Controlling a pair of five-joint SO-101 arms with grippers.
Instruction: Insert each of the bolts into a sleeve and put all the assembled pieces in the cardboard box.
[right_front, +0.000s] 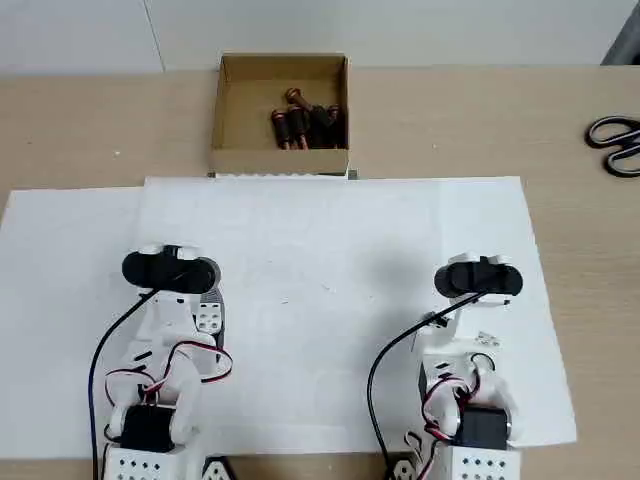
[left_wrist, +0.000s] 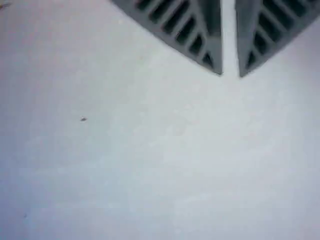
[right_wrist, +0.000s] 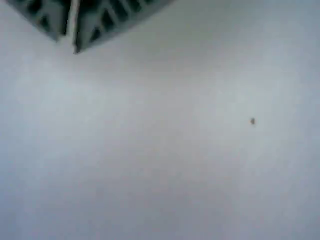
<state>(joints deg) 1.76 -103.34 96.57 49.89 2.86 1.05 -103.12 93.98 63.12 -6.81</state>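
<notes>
The cardboard box (right_front: 279, 160) stands at the far middle of the table. Inside it, toward its near right corner, lie several copper-coloured bolts in dark sleeves (right_front: 306, 124), bunched together. Both arms are folded back near the front edge, the left arm (right_front: 170, 272) and the right arm (right_front: 477, 278), each pointing down at the white paper. My left gripper (left_wrist: 229, 74) is shut with only a thin slit between its grey ribbed fingers (left_wrist: 200, 35) and nothing in it. My right gripper (right_wrist: 70, 46) is likewise shut and holds nothing.
A large white paper sheet (right_front: 330, 300) covers the table between the arms and the box. Scissors (right_front: 615, 145) lie at the far right on the bare wood. A tiny dark speck (left_wrist: 83, 119) marks the paper.
</notes>
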